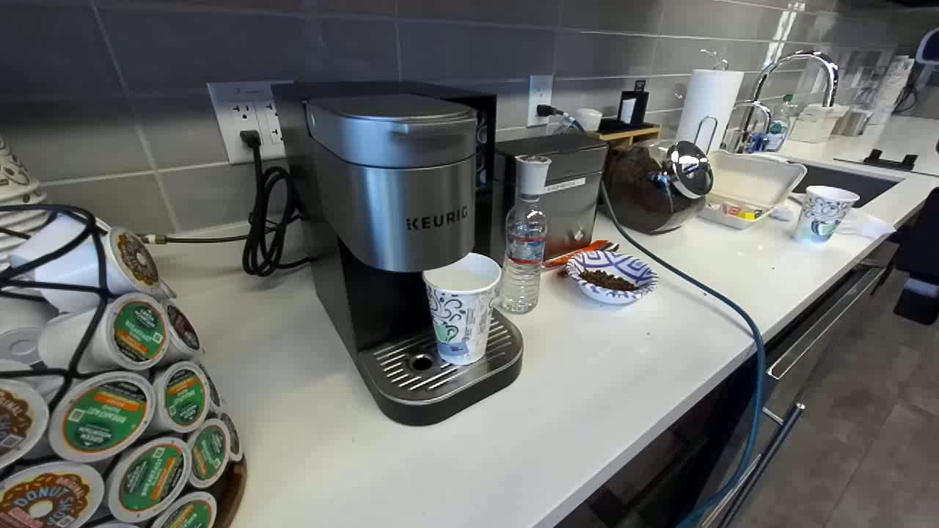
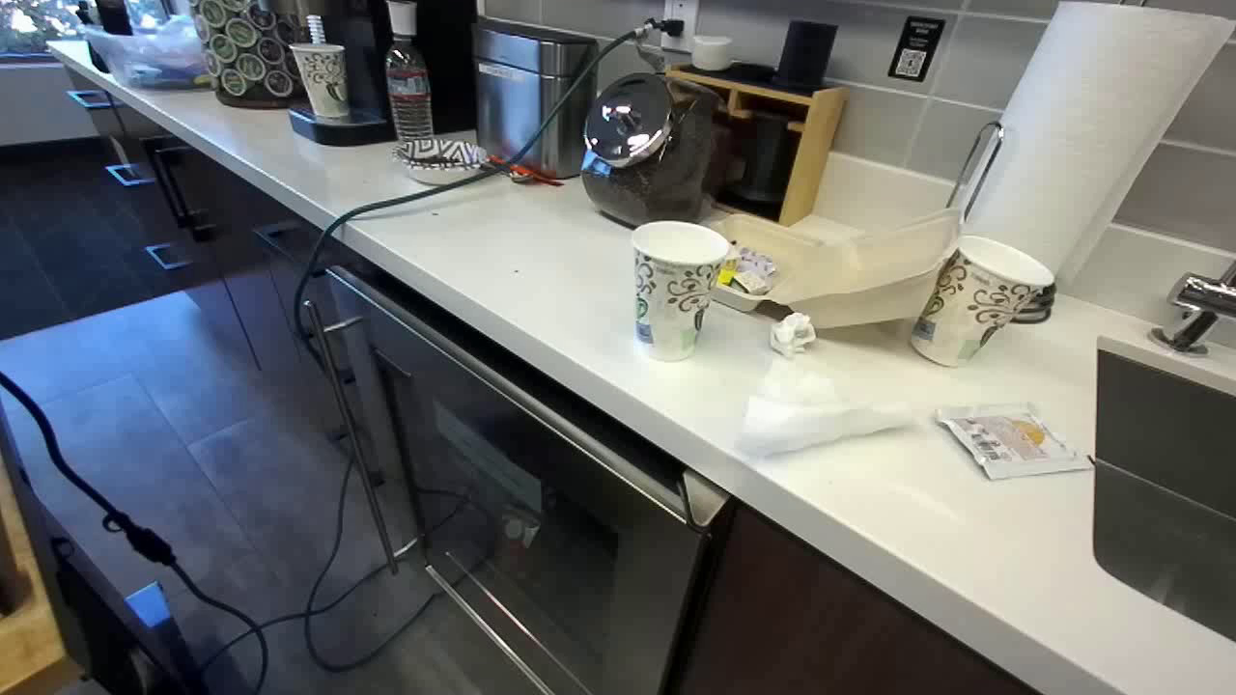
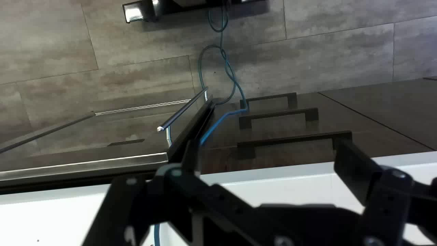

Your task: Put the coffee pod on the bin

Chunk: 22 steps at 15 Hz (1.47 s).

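A white coffee pod (image 1: pixel 532 176) rests on top of a clear water bottle (image 1: pixel 525 257); it also shows in an exterior view (image 2: pixel 402 19). The bin (image 1: pixel 563 209), a small steel and black box with a white label, stands right behind the bottle against the wall; it also shows in an exterior view (image 2: pixel 526 111). Its lid looks closed. My gripper (image 3: pixel 267 155) is open with nothing between its fingers. In the wrist view it is over the counter's front edge, apart from the pod and bin. Neither pod nor bin shows in the wrist view.
A Keurig machine (image 1: pixel 396 198) with a paper cup (image 1: pixel 463 312) stands beside the bottle. A bowl (image 1: pixel 612 277) of grounds sits before the bin. A blue cable (image 1: pixel 704 290) crosses the counter. A pod rack (image 1: pixel 103 418), glass jar (image 2: pixel 647 159) and food box (image 2: pixel 821 280) stand around.
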Motion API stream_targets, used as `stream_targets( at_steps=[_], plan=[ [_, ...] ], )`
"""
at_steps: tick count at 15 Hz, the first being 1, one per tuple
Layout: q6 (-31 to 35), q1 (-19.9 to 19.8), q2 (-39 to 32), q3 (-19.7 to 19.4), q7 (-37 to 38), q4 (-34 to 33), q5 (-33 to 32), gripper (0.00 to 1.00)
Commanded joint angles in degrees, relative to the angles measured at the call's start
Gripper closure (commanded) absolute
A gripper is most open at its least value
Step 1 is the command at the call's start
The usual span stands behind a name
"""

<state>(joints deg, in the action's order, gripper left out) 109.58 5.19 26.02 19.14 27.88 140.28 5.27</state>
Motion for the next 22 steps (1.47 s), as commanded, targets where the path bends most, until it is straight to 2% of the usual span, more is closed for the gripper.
stream_targets(
  at_steps=[1,6,7,9,11,13,15,19,20,21,22],
  plan=[
    [-0.05,1.05,-0.17,-0.96,0.39,-0.06,-0.46,0.0],
    [-0.05,1.05,-0.17,-0.96,0.39,-0.06,-0.46,0.0],
    [4.16,1.79,-0.32,-3.26,-5.3,-0.09,1.31,0.0],
    [9.56,1.01,-2.1,-6.44,-11.78,-2.5,0.5,0.0],
    [13.3,0.55,-5.26,-10.97,-20.27,-7.35,1.0,0.0],
    [14.55,1.16,-9.62,-15.1,-29.51,-14.07,2.41,0.0],
    [14.67,2.3,-14.37,-16.98,-37.07,-20.68,4.56,0.0],
    [15.56,4.25,-21.44,-15.88,-48.5,-26.73,9.88,0.0],
    [12.09,4.45,-22.52,-15.28,-49.9,-27.76,10.24,0.0],
    [14.48,3.13,-19.32,-15.19,-45.9,-25.18,8.13,0.0],
    [14.28,3.54,-20.86,-14.66,-47.13,-25.95,8.59,0.0]
  ],
)
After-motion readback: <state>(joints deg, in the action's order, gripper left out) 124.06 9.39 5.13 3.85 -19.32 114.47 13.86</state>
